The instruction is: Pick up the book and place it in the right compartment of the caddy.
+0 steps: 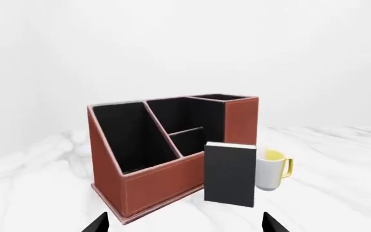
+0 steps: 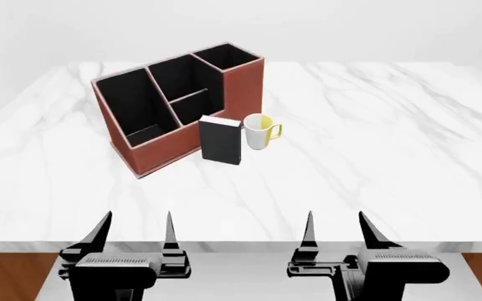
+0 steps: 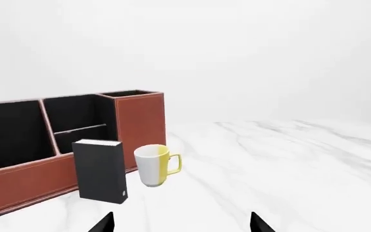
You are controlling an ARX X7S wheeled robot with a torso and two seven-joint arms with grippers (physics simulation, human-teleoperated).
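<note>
The dark book (image 2: pixel 221 140) stands upright on the marble table, just in front of the reddish-brown caddy (image 2: pixel 153 150); it also shows in both wrist views as the book (image 1: pixel 230 175) and the book (image 3: pixel 99 170). The caddy's right compartment (image 2: pixel 230 57) is the tall square section at its far right end. My left gripper (image 2: pixel 137 231) and right gripper (image 2: pixel 336 229) hover open at the table's near edge, well short of the book, nothing between their fingers.
A white-and-yellow mug (image 2: pixel 258 131) stands right of the book, close to the caddy's right end. The marble table (image 2: pixel 391 144) stretches wide to the right; its front edge (image 2: pixel 241 246) runs just under my grippers.
</note>
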